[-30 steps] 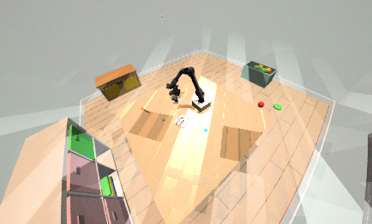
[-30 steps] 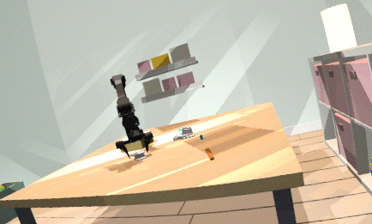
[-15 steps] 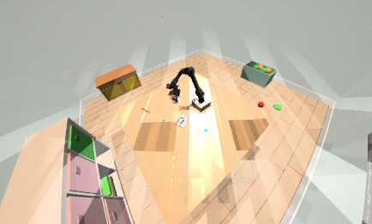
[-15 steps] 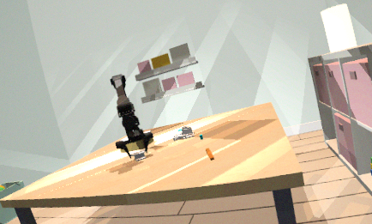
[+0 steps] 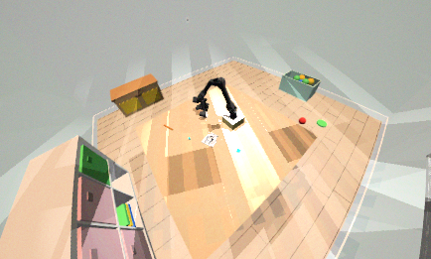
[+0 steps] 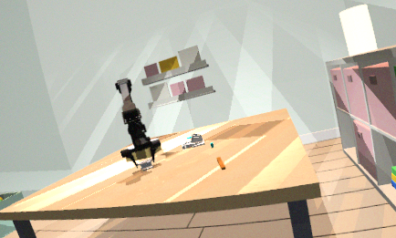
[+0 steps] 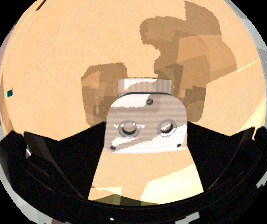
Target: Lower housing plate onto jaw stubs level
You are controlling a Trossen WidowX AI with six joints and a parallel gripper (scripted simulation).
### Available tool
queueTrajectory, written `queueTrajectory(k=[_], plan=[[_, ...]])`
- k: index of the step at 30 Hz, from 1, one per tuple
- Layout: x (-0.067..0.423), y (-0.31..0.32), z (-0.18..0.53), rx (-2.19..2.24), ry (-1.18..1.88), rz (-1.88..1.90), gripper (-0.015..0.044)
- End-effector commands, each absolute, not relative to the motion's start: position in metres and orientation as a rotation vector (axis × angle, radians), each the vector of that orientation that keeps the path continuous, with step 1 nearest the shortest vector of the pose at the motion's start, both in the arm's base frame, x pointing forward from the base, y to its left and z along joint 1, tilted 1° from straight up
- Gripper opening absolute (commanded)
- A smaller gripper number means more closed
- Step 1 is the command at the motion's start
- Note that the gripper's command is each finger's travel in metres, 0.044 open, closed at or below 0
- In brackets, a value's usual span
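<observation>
The housing plate (image 7: 170, 109) (image 6: 145, 163) is pale, with two round holes and a ribbed far edge. My gripper (image 7: 145, 125) (image 6: 145, 167) (image 5: 203, 115) is shut on it, with a black finger at each side edge in the wrist view. The plate is low over the table top; I cannot tell whether it touches the table. A white piece with dark and grey parts (image 5: 210, 139) (image 6: 193, 141) lies on the table, apart from my gripper. The jaws, pins and stubs are too small there to tell apart.
An orange stick (image 5: 168, 127) (image 6: 221, 163) and a small teal piece (image 5: 189, 138) (image 6: 212, 145) (image 7: 9, 93) lie on the table. Another blue piece (image 5: 238, 151) lies beyond the white piece. The arm's base box (image 5: 233, 122) stands nearby. Broad shadows cross the table.
</observation>
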State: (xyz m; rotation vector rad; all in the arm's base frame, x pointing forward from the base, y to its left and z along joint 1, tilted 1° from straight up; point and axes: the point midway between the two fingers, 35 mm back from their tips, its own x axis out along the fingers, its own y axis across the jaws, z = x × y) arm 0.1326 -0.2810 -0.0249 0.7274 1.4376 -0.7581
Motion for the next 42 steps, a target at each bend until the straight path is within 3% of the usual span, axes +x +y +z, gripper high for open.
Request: queueTrajectory(k=[1, 27, 42], plan=[[0.133, -0.281, -0.020, 0.728, 1.438, -0.758, 0.0351], [0.134, -0.279, 0.048, 0.731, 1.435, -0.755, 0.0351], [0.172, -0.251, 0.048, 0.606, 1.474, -0.626, 0.0351]])
